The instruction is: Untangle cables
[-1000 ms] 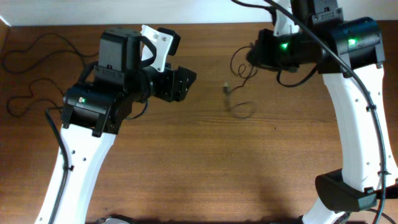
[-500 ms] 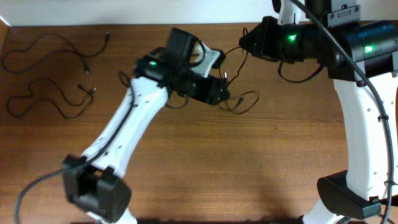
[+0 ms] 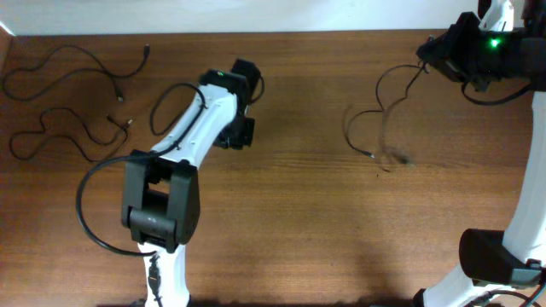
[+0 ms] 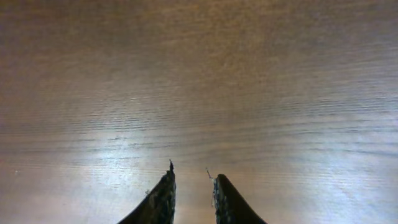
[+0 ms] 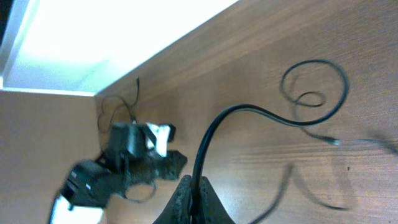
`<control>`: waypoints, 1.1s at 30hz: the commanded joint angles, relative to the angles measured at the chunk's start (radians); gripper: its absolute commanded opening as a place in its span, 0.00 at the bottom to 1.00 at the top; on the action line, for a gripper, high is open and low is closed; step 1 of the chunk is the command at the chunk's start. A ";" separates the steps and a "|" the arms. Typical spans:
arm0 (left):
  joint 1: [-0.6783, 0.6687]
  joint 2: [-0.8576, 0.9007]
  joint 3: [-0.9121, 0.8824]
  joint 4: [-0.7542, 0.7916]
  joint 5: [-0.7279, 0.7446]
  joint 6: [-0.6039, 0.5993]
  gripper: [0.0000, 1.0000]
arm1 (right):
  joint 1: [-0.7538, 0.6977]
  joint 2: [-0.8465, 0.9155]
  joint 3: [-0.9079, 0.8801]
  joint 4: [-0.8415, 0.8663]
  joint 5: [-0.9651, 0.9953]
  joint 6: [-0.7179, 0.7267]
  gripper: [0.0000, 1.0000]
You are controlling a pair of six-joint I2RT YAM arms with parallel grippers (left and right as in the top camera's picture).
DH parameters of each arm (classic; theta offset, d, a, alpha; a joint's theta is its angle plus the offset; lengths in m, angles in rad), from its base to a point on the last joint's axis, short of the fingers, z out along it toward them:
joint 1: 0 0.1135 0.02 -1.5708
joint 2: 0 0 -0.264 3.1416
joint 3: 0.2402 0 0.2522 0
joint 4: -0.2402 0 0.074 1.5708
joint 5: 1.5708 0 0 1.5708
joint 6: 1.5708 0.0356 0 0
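My right gripper (image 5: 194, 183) is shut on a thin black cable (image 5: 249, 111). That cable rises from the fingers, curves right into a small loop and ends in a plug lying on the wood. In the overhead view the right gripper (image 3: 424, 55) is at the far right of the table's back edge, and the held cable (image 3: 381, 94) trails down and left from it. Two other cables (image 3: 77, 61) (image 3: 64, 136) lie as separate wavy strands at the far left. My left gripper (image 4: 191, 174) hangs over bare wood, its jaws a little apart with nothing between them; overhead it (image 3: 241, 135) is left of centre.
The left arm (image 3: 183, 141) stretches across the left-centre of the wooden table (image 3: 299, 230), with its own thick black cable looping beside it. The table's back edge meets a white wall (image 3: 256, 13). The right arm's white column (image 3: 525, 205) stands at the right edge.
The left gripper drew back left, away from the cable, and its jaws narrowed. The right gripper moved right with the cable, drawing it out into a longer strand.
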 commanded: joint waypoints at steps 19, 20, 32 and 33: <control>-0.106 -0.177 0.397 0.126 1.027 0.512 0.66 | 0.246 0.097 0.016 -0.058 0.208 0.586 0.06; -0.118 -0.177 0.397 0.137 1.027 0.512 0.65 | 0.267 0.098 0.016 -0.058 0.213 0.591 0.08; -0.169 -0.177 0.396 0.090 0.699 0.507 0.50 | 0.203 0.097 0.017 -0.105 0.373 0.581 0.11; -0.169 -0.177 0.396 0.074 0.659 0.507 0.51 | 0.168 0.097 0.017 -0.120 0.394 0.542 0.11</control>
